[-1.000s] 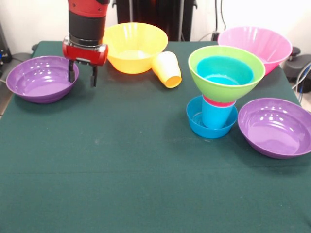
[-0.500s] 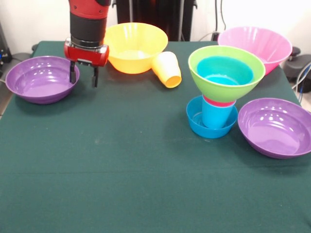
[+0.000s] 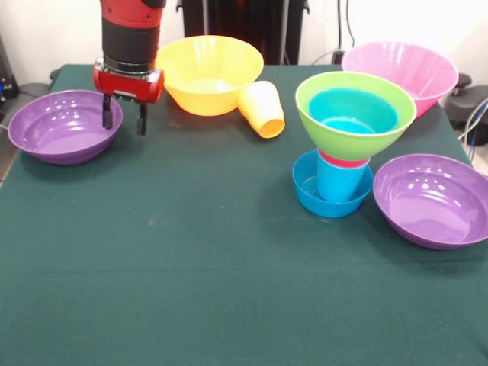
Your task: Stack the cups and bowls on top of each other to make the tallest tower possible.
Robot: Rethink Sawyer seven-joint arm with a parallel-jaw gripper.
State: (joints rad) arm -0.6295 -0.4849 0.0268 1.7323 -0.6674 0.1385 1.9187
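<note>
The tower (image 3: 343,145) stands right of centre on the green table (image 3: 191,267): a small blue bowl (image 3: 309,194) at the bottom holds a blue cup (image 3: 339,183), then a red cup rim (image 3: 343,160), a lime green bowl (image 3: 389,126) and a teal-blue bowl (image 3: 352,110) nested inside it. A purple bowl (image 3: 432,200) sits just right of it, a pink bowl (image 3: 400,69) beyond. At far centre, a yellow cup (image 3: 261,108) lies tipped against an orange-yellow bowl (image 3: 207,72). At far left, the gripper (image 3: 122,120) hangs with fingers parted, empty, straddling the right rim of another purple bowl (image 3: 57,126).
</note>
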